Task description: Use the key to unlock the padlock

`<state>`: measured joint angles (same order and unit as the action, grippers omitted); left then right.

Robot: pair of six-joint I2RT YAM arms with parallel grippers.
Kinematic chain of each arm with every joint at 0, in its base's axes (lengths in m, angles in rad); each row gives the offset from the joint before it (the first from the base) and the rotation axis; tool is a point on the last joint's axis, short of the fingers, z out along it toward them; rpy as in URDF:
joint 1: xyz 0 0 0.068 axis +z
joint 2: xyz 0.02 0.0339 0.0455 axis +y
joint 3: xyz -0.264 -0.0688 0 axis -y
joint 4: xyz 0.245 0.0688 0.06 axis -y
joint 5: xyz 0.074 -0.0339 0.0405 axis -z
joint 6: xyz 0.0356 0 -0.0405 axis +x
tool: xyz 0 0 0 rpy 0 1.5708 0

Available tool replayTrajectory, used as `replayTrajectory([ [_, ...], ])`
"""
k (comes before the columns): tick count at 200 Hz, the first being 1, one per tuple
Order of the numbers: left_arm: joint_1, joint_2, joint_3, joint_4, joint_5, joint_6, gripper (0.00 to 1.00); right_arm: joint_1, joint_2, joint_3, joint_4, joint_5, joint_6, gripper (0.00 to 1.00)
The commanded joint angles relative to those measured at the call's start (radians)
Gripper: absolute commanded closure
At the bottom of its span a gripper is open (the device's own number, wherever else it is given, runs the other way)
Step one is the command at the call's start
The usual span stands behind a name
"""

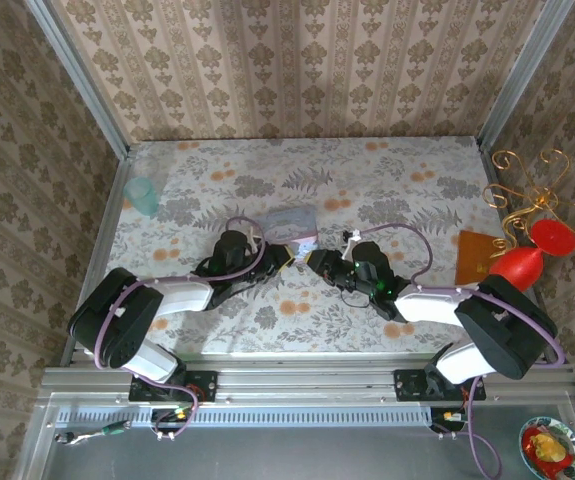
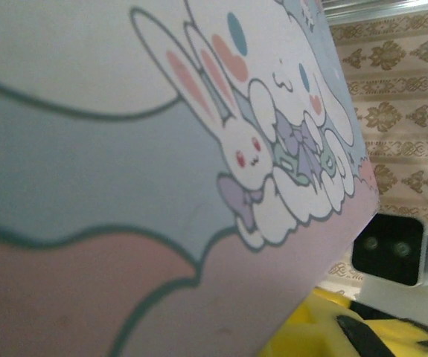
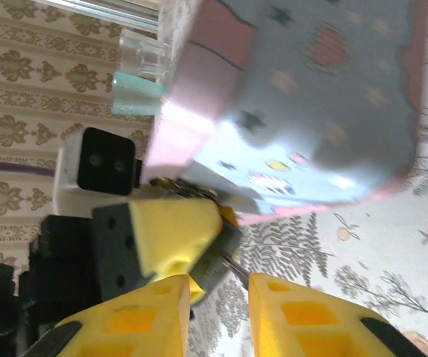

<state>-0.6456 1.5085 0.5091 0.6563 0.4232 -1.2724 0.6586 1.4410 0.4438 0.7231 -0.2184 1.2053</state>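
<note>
Box (image 3: 310,97) smooth semi-gloss plastic w/ printed cartoon; yellow pads (image 3: 303,320) matt plastic; cup (image 1: 143,196) translucent plastic.

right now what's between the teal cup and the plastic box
Only bare floral tablecloth, seen in the top view, from the teal cup to the plastic box; the left arm's purple cable loops beside the box.

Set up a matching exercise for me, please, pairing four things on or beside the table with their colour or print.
Things:
1. cup
2. box
3. flat board
4. goblet

Looks:
A. orange
B. printed with cartoon rabbits
C. red
D. teal

Pairs: 1-D, 2-B, 3-A, 4-C
</note>
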Motion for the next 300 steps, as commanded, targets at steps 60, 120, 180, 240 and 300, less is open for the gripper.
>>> replayTrajectory([
  [60, 0.008, 0.012, -0.004, 0.121, 0.033, -0.031, 1.0, 0.02, 0.168, -0.037, 0.266, -0.061, 0.148, 0.69],
  [120, 0.008, 0.012, -0.012, 0.115, 0.034, -0.027, 1.0, 0.019, 0.185, -0.034, 0.304, -0.039, 0.151, 0.73],
  [180, 0.003, 0.013, -0.008, 0.11, 0.038, -0.022, 1.0, 0.019, 0.19, -0.025, 0.301, -0.042, 0.145, 0.79],
  [240, -0.022, 0.018, -0.006, 0.09, 0.034, -0.013, 1.0, 0.019, 0.216, 0.013, 0.313, -0.07, 0.146, 0.84],
  [300, -0.06, 0.019, 0.017, 0.005, 0.025, 0.028, 1.0, 0.018, 0.238, 0.046, 0.325, -0.087, 0.148, 0.9],
])
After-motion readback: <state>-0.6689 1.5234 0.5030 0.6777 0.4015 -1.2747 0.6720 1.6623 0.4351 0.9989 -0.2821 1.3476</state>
